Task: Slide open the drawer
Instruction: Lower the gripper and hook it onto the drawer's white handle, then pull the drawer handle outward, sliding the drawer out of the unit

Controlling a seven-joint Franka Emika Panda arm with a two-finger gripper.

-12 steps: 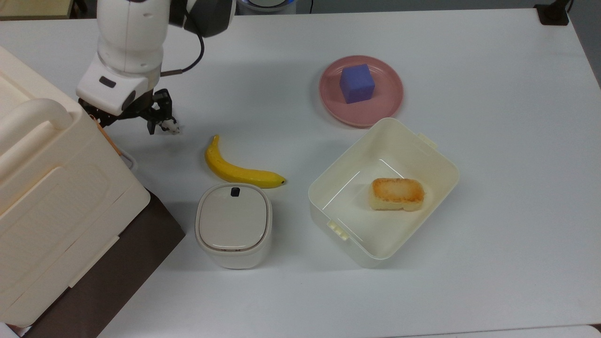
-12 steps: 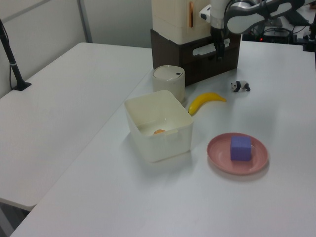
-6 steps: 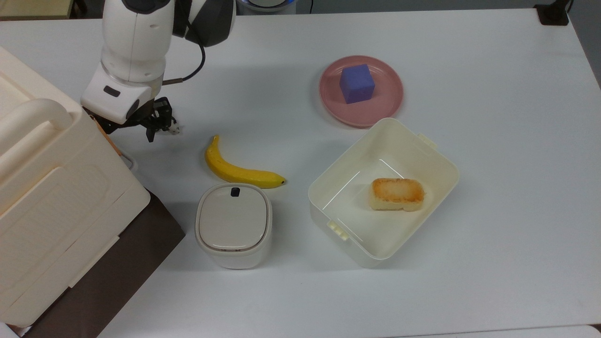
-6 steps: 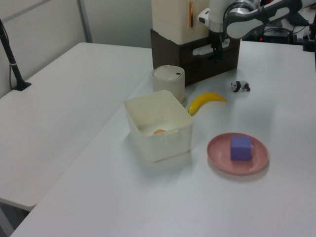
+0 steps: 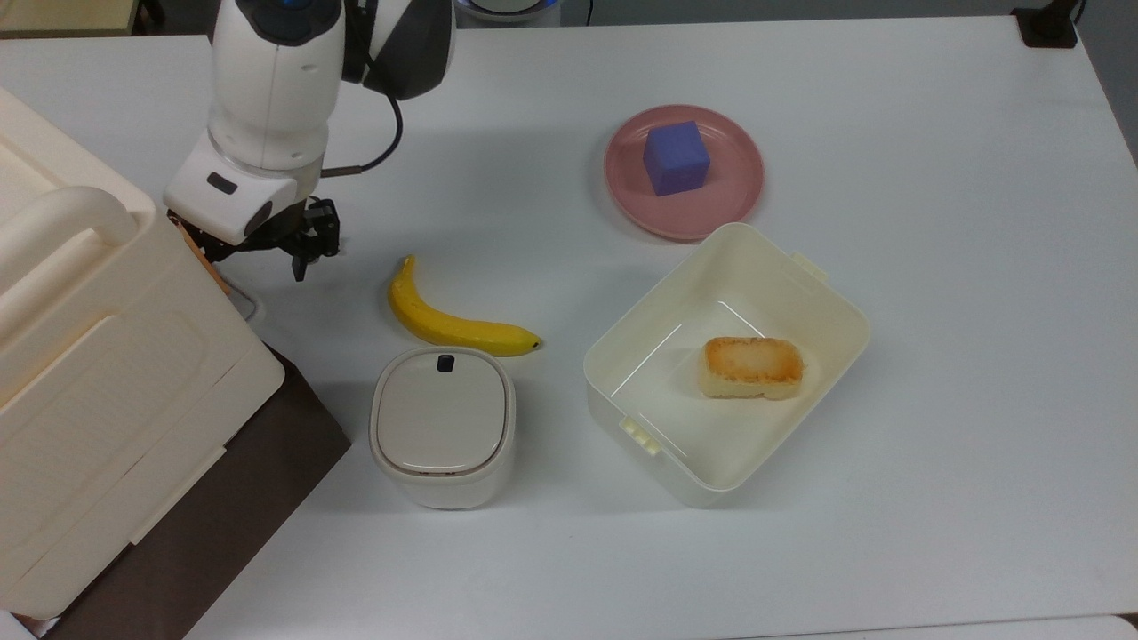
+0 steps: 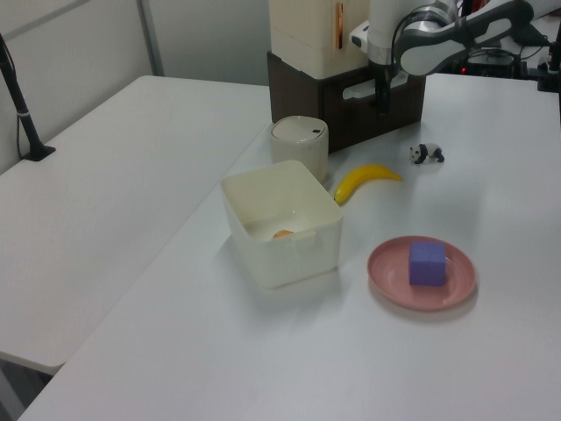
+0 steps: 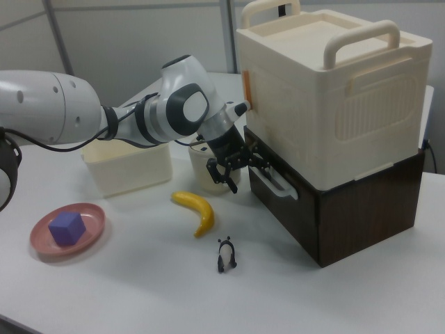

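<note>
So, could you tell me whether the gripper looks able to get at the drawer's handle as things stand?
Probably yes. The gripper hangs right by the white handle on the drawer's dark front, with nothing between them; the banana and toy panda lie off to the side.

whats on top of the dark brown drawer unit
A large cream plastic box with two loop handles sits on the dark brown drawer unit. Its lid is closed, so its contents are hidden. The drawer looks closed, its inside unseen.

No readable text or labels.
</note>
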